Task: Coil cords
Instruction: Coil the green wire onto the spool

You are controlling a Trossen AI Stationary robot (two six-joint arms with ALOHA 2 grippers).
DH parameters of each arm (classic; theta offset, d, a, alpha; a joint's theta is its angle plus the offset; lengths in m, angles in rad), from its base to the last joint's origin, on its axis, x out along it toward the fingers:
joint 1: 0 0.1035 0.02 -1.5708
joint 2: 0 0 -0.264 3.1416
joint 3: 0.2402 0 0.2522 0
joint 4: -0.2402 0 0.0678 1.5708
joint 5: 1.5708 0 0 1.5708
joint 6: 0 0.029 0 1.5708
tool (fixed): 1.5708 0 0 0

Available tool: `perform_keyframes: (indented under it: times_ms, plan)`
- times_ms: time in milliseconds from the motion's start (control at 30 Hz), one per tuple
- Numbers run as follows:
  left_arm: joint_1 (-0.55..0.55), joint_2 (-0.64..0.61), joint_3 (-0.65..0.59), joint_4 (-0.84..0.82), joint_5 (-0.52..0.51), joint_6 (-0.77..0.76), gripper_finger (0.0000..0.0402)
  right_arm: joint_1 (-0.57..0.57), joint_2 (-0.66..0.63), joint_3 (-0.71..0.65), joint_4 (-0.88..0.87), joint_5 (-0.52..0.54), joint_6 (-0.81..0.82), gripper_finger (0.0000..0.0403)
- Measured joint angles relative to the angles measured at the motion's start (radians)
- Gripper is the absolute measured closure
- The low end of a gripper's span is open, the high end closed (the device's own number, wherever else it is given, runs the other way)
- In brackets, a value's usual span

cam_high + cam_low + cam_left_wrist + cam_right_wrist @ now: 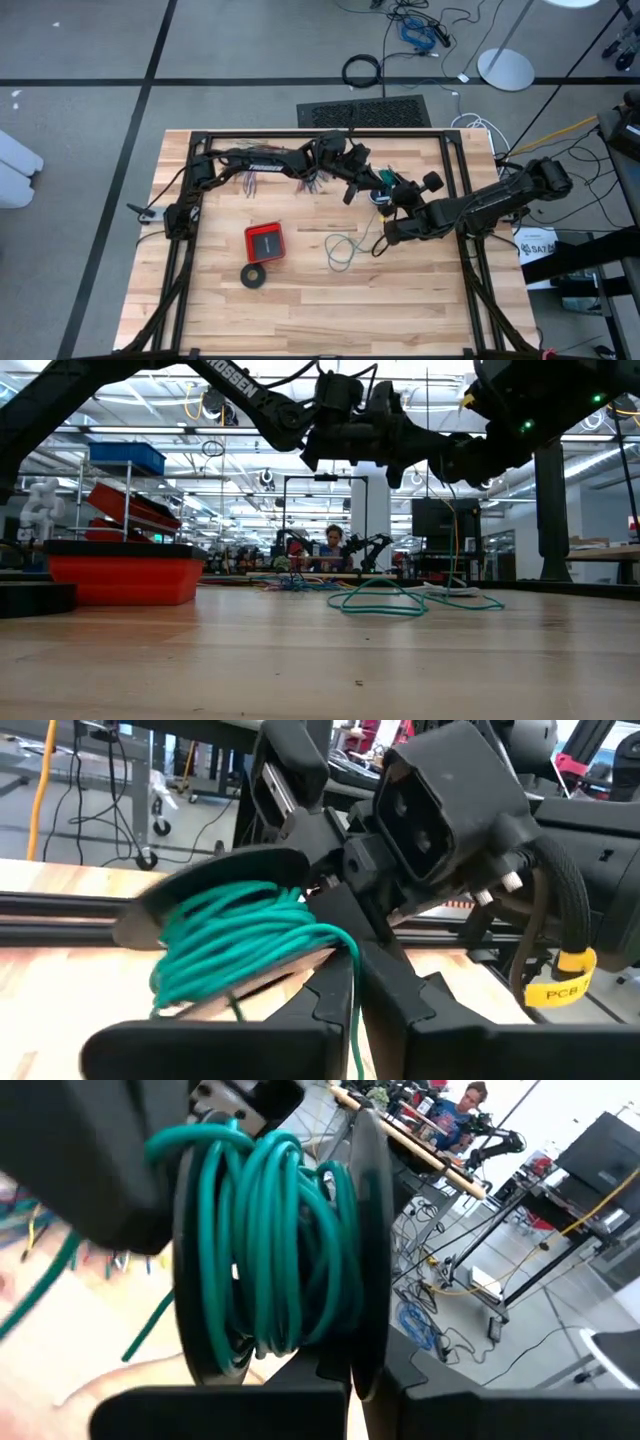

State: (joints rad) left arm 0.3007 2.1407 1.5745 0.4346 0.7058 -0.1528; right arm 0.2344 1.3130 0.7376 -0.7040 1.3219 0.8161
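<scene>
Your left gripper (383,193) is hanging over the back-centre of the surface (400,300), meeting your right gripper (384,200) there; both are raised clear of the wood. The teal wire (240,940) is sitting mostly as a tight coil wound between the two grippers. Right wrist view is showing the loops (265,1245) wound on a black spool (368,1250). Your right gripper is pinching fully closed on the coil. Your left gripper's fingers (330,990) are nearly together at the coil's edge, but I can't tell whether they're actually clamping it.

A loose tail of the teal wire (343,248) is trailing down onto the surface in front of the grippers, lying in slack loops (400,600). The red box (265,241) and the black ring (254,275) are sitting well apart from it, toward the left. The multicoloured wire bundle (262,178) is lying under your left arm.
</scene>
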Motion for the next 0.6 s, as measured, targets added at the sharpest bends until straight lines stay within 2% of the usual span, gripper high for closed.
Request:
perform_keyframes:
  times_ms: [233,600]
  plan:
    - [-0.029,0.000,0.000,0.052,-0.004,0.001,0.0367,0.000,0.001,0.000,0.002,0.086,0.129,0.0403]
    - [-0.061,0.000,0.000,0.125,-0.002,0.051,0.0365,0.011,0.001,0.000,0.057,0.125,0.212,0.0403]
